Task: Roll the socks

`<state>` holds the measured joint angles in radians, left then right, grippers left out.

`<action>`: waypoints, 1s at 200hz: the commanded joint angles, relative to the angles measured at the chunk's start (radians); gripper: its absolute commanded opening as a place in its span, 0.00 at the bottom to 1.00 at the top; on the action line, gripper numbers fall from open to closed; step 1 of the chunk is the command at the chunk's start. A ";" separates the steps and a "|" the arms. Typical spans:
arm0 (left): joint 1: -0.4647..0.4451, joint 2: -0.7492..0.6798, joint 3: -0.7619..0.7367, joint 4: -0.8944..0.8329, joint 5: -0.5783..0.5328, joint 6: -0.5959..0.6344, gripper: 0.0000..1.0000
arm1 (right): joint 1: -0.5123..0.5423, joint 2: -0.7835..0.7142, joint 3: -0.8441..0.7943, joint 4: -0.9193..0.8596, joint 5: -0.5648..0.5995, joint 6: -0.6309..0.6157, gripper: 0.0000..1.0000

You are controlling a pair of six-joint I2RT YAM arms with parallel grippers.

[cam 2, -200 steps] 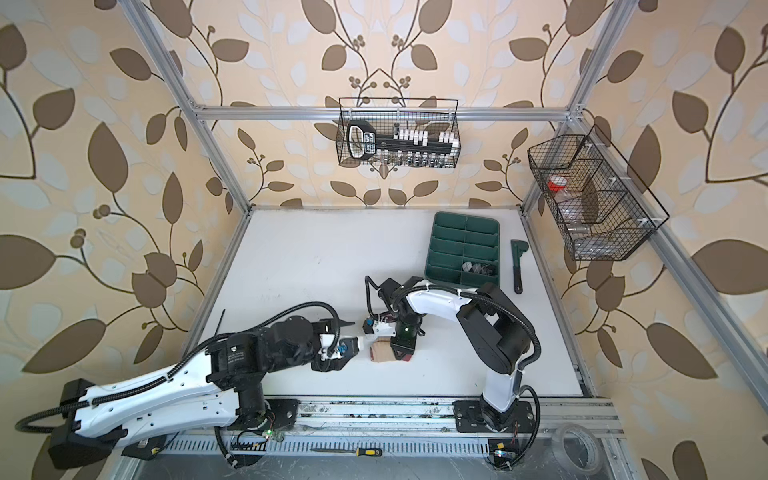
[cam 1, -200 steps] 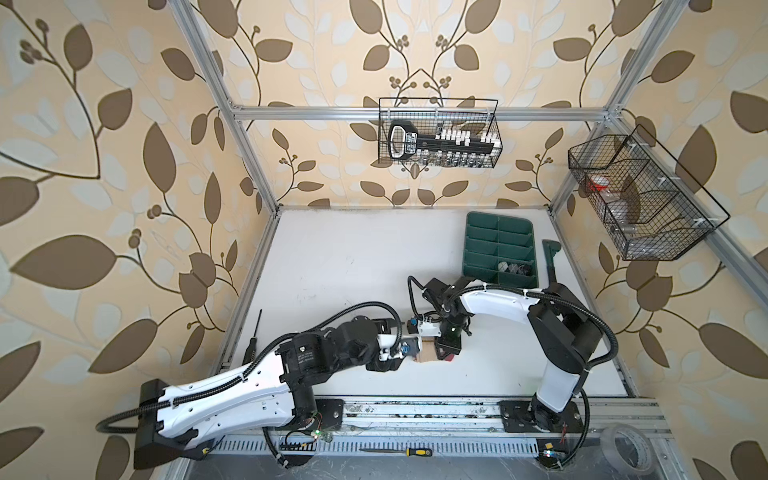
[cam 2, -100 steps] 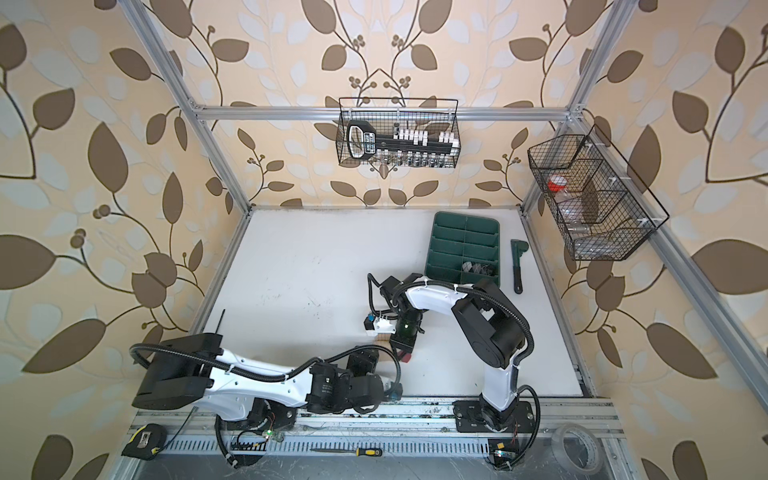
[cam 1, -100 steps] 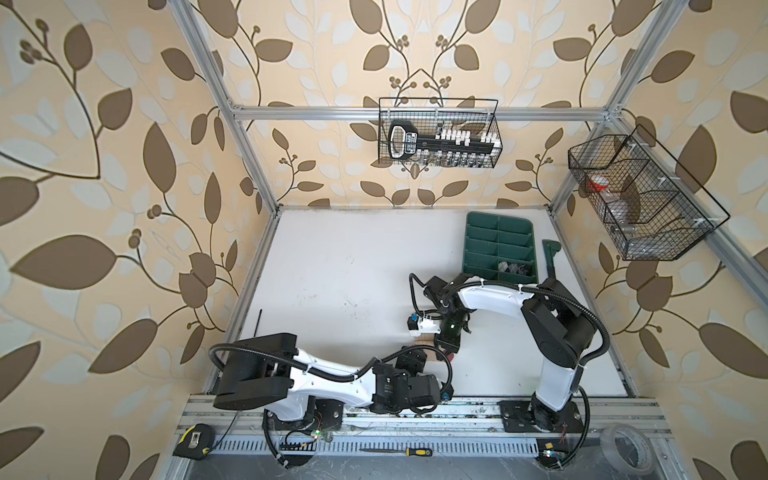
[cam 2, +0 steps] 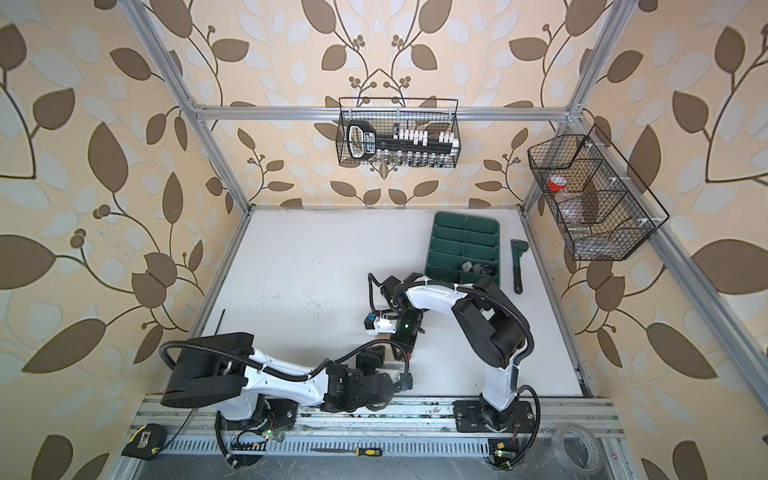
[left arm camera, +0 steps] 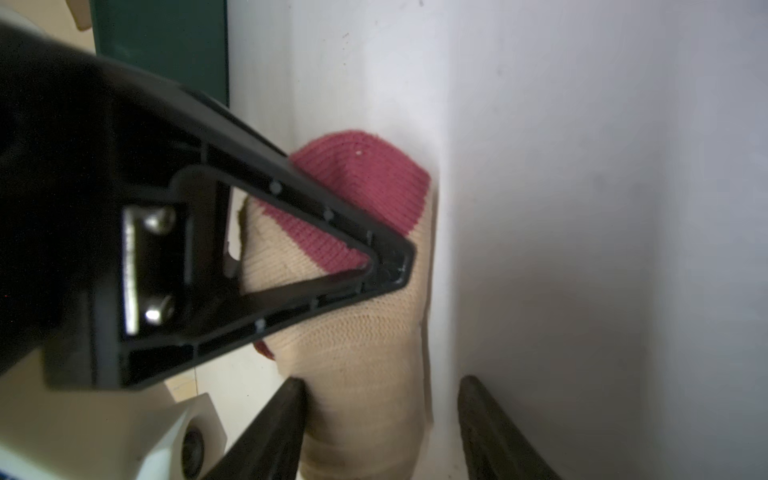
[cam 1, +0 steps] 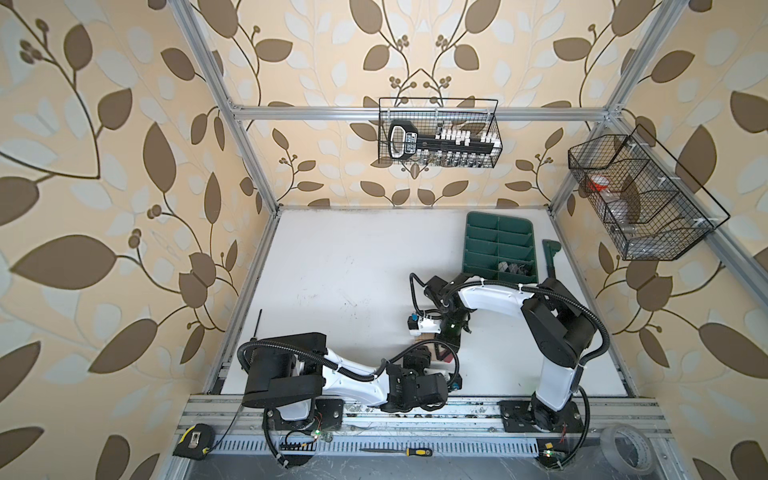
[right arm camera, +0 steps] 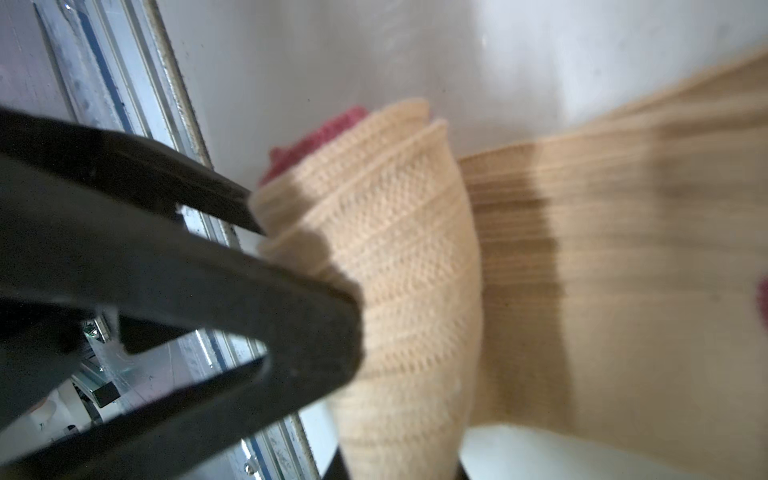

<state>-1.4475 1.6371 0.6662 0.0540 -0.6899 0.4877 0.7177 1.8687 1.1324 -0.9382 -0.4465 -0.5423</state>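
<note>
The counter lies open across its left and far middle. At far right the green tray and a dark wrench just beside it take the room. The left arm lies along the front edge; the right arm arches over the middle. The right tool, clamped on the beige sock, overhangs the roll; the left tool straddles it, one finger touching, a gap beside the other.

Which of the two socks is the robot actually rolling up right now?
The beige sock with the maroon toe: it is partly rolled, with the right tool shut on the roll. The black argyle sock lies apart in the green tray.
</note>
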 commanded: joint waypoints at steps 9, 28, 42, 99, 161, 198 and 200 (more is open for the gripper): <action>0.042 0.070 0.022 0.021 0.013 -0.041 0.49 | 0.004 0.034 -0.040 0.025 0.015 -0.013 0.00; 0.047 0.105 0.029 0.029 0.018 -0.037 0.36 | 0.003 0.032 -0.040 0.025 0.012 -0.017 0.00; 0.047 0.117 0.038 0.023 0.033 -0.037 0.27 | 0.004 0.032 -0.039 0.028 0.010 -0.016 0.00; 0.049 0.112 0.109 -0.141 0.207 -0.104 0.08 | -0.011 -0.063 -0.103 0.149 0.154 0.030 0.33; 0.049 0.106 0.117 -0.215 0.319 -0.179 0.07 | -0.115 -0.310 -0.208 0.314 0.289 0.083 0.63; 0.049 0.101 0.107 -0.221 0.345 -0.186 0.06 | -0.249 -0.532 -0.269 0.451 0.302 0.112 1.00; 0.049 0.101 0.108 -0.222 0.346 -0.185 0.06 | -0.257 -0.546 -0.271 0.459 0.309 0.115 1.00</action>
<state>-1.3861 1.7176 0.8051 -0.0586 -0.5564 0.3321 0.5293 1.4387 0.8871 -0.6399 -0.2054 -0.4541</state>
